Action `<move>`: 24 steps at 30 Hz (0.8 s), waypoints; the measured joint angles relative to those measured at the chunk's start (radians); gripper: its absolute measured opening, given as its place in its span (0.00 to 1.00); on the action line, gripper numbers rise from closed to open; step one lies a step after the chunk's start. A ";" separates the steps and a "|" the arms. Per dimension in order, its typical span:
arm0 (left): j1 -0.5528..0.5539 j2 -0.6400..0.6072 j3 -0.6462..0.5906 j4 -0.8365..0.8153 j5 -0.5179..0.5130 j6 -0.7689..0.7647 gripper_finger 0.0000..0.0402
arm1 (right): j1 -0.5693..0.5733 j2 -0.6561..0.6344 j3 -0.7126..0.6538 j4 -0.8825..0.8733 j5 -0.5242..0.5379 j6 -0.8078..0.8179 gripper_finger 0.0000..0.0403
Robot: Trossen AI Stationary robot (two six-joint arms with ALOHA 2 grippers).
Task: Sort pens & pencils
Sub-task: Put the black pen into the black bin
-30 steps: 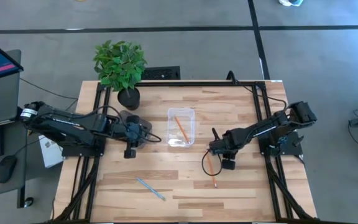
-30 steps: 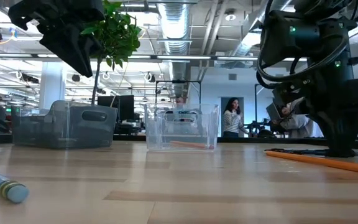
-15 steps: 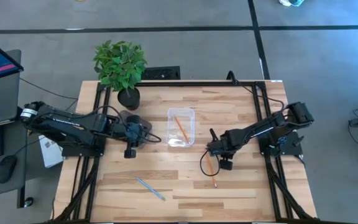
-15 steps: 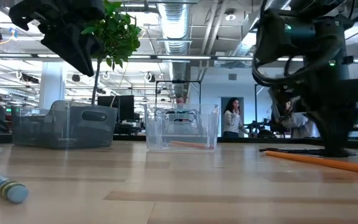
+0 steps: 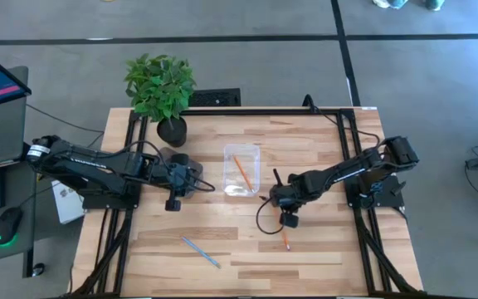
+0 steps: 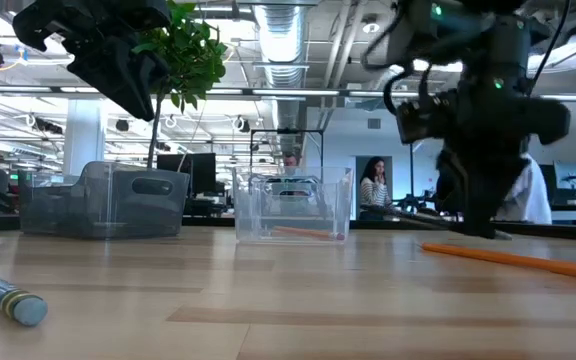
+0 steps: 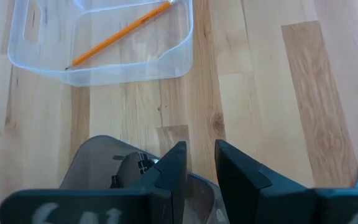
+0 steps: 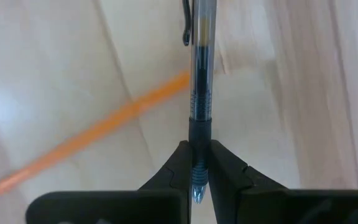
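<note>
A: Gripping a pen (image 8: 199,93) by its tip end, the right gripper (image 8: 196,163) has its fingers clamped on the barrel, clip end sticking out ahead. It hangs over the table (image 5: 322,249), just in front of the clear tray (image 5: 241,170).

B: Risk there?

A: The hold is near one end, so I judge the pen could pivot or slide out if the arm swings fast. It could then drop onto the orange pencil (image 5: 283,232) lying on the wood below, and knock it.

B: Where should the pen go?

A: Probably the grey tray (image 6: 103,200) on the left side, since the clear tray already holds an orange pencil (image 7: 118,34). Dropping the pen into the clear tray would mix the sorts.

B: And the left gripper (image 7: 197,165)?

A: It hovers over the grey tray, fingers slightly apart, holding nothing I can see. If the right arm reaches across to that tray, the two arms could meet.

B: Anything else loose?

A: A blue pencil (image 5: 200,251) lies near the front edge, well apart from both arms. A nudge could roll it off.
</note>
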 joint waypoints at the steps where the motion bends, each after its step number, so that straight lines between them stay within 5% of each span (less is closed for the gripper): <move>1: 0.000 0.000 0.000 0.004 0.000 0.010 0.19 | 0.000 0.000 0.016 -0.001 0.000 -0.007 0.13; 12: 0.000 0.000 0.000 0.222 0.035 0.120 0.19 | -0.015 -0.002 0.240 0.052 0.129 -0.173 0.13; 24: 0.000 0.000 0.000 0.187 -0.054 0.079 0.22 | -0.088 -0.003 0.303 0.138 0.130 -0.312 0.13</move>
